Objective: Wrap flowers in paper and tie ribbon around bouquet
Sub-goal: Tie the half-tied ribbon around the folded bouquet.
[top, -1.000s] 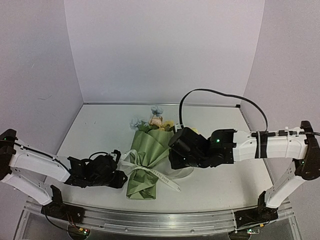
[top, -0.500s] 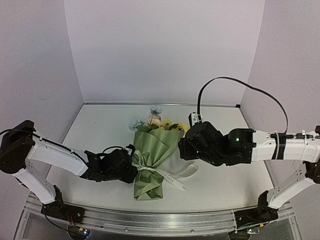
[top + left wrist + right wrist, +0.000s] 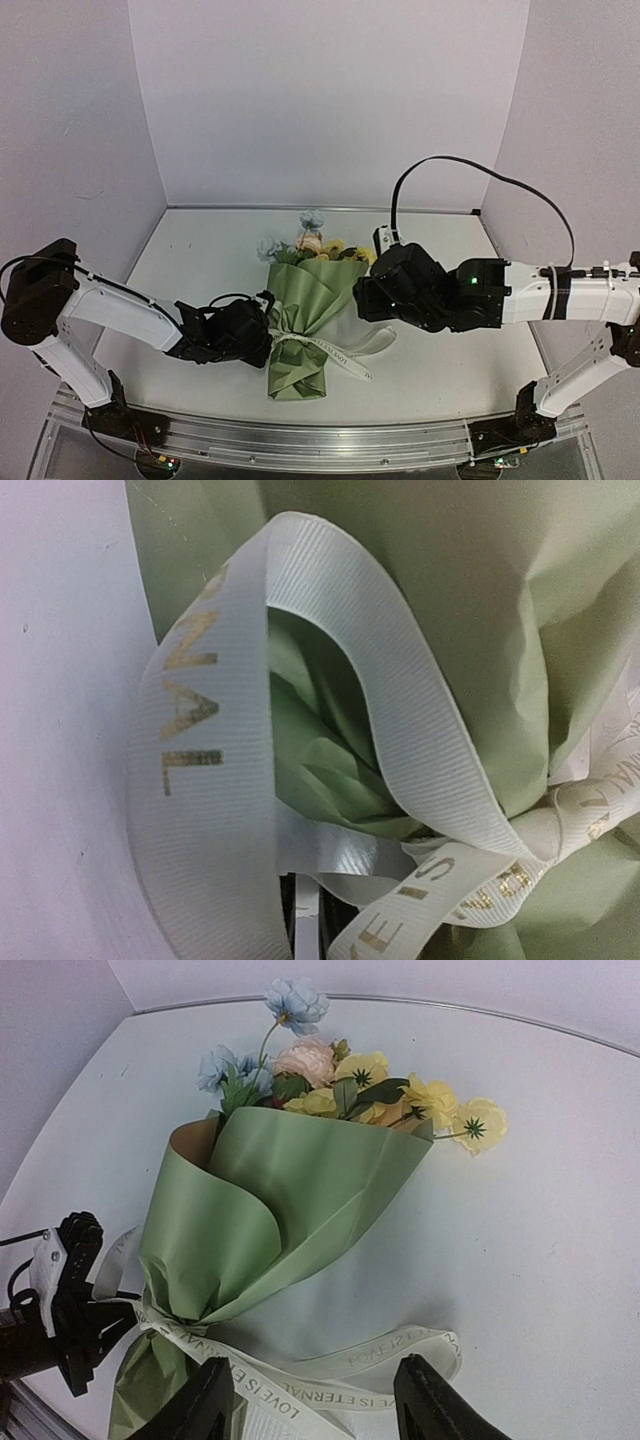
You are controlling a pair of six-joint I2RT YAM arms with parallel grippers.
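Nearest the arms' bases, the narrow foot of the bouquet (image 3: 295,375) is laid on the table (image 3: 450,370), its wide rim turned away from them. Just beyond that foot the ribbon (image 3: 335,352) is knotted round the waist, with one loop thrown out to the left and a second loop and a lettered tail spread flat to the right. The left gripper (image 3: 262,328) is pressed up against the left loop beside the knot. Whether its jaws are closed on the ribbon cannot be told, since the left wrist view is filled by the loop itself and the fingers are hidden. The right gripper (image 3: 313,1365) is held above the right-hand loop with its jaws wide apart and nothing gripped (only ribbon lying on the table beneath). Farther off, the paper (image 3: 300,1190) is folded into a cone, and past its rim the flowers (image 3: 340,1070) are fanned out. The tie is judged nearly done, so the risk lies in the tightening. If the left loop is drawn sideways with no counter-hold from the right, the whole bouquet may be dragged across the table. The knot may also be slid toward the foot, and the paper loosened. If a loop is pulled right through, the bow would be undone. If the open right fingers are lowered carelessly, the paper fold could be caught or creased.
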